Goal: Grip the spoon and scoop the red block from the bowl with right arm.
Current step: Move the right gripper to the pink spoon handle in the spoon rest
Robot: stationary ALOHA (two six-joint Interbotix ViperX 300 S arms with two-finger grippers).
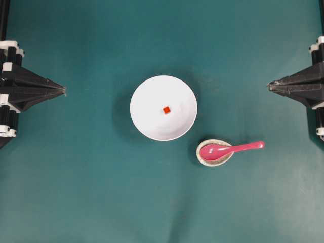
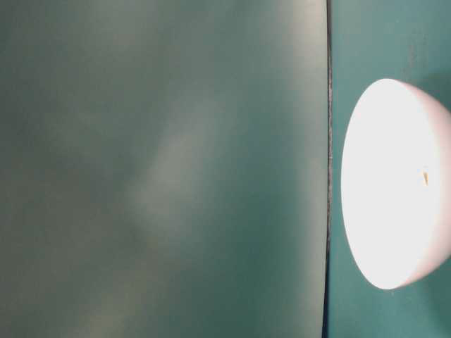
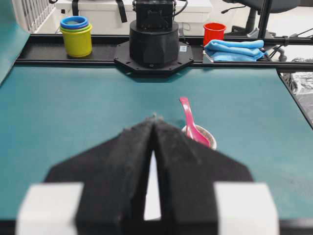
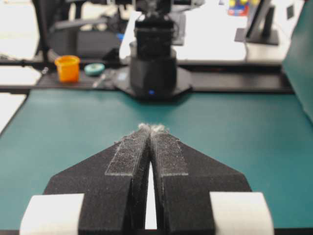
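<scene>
The glossy pink-magenta spoon [image 1: 225,150] lies with its scoop in a small speckled beige dish [image 1: 214,152], handle toward the bench's right edge. Just beside it, mid-bench, the large white bowl [image 1: 147,109] holds the tiny red block [image 1: 166,110]. Right tool [image 1: 271,86] and left tool [image 1: 63,91], tips pressed together, hold nothing at opposite edges.

My table [image 1: 76,192] was covered edge to edge in a dark teal mat. Past its far rim sat stacked yellow and blue cups [image 3: 76,35], a red cup [image 3: 213,32] and a folded blue towel [image 3: 234,50]. On the opposite side were an orange cup [image 4: 67,67] and a monitor stand [image 4: 257,29], under pretty bright light.
</scene>
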